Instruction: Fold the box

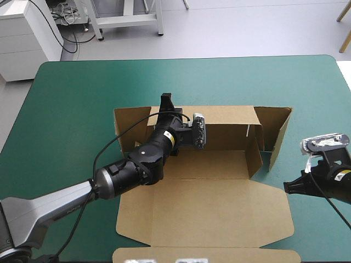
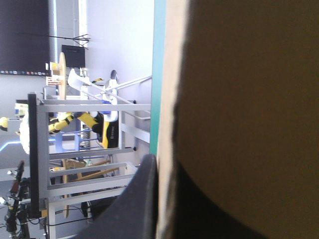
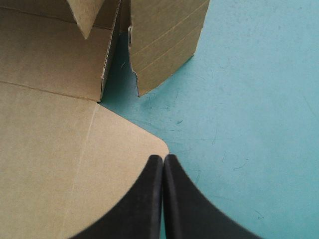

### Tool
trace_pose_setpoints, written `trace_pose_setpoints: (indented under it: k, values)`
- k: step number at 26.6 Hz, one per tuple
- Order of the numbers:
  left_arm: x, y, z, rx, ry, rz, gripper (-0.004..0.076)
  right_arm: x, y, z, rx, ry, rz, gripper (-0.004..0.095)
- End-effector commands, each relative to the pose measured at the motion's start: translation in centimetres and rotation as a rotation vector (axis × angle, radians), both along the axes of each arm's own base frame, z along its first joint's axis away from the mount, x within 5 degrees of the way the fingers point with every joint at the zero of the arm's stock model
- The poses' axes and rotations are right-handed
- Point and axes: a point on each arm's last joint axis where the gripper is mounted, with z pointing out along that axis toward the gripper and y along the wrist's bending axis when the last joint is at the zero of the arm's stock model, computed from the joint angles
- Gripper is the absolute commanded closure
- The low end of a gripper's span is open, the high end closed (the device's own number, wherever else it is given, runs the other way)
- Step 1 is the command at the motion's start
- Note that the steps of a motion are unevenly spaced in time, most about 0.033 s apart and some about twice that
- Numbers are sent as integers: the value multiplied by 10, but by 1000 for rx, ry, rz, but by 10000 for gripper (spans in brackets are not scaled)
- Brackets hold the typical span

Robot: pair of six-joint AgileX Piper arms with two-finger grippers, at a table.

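clamping the back wall point(image 1: 225, 115) of the box point(image 1: 203, 219), the left gripper point(image 1: 166, 104) should tip it evenly — right gripper point(image 3: 163, 162) hovers closed, empty.

Non-task stuff here includes the counter point(image 1: 66, 104) and its teal-green cover point(image 3: 249, 89). From above, the counter fills most of the shot, far edge near the top, both far corners rounded. The cover lies flat and looks pretty even in colour. Up close on the right side it's got a bunch of thin little scratches point(image 3: 234, 162), scattered around. The left wrist view only catches a narrow teal-green sliver.
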Motion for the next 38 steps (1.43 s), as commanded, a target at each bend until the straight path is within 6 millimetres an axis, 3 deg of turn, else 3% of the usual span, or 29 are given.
trace_pose_setpoints:
  k: [1, 6, 19, 23, 30, 38]
  values:
    - [-13, 0, 21, -69, -138, -13, 731, 1, -1, 10, -5, -66, -6, 929]
    - [-15, 6, 6, 16, -223, 2, 731, 1, -1, 10, -8, -66, -7, 929]
    - [-12, 2, -18, 50, -182, 16, 731, 1, -1, 9, -6, -60, -2, 909]
    - [-10, 0, -23, 62, -175, 13, 731, -2, 0, 7, -5, -21, 8, 743]
    - [-11, 0, -23, 61, -172, 7, 731, -2, 4, 8, 96, -12, -55, 353]
    - [-11, 0, -23, 61, -172, 7, 731, 3, 8, 16, 174, -77, -65, 316]
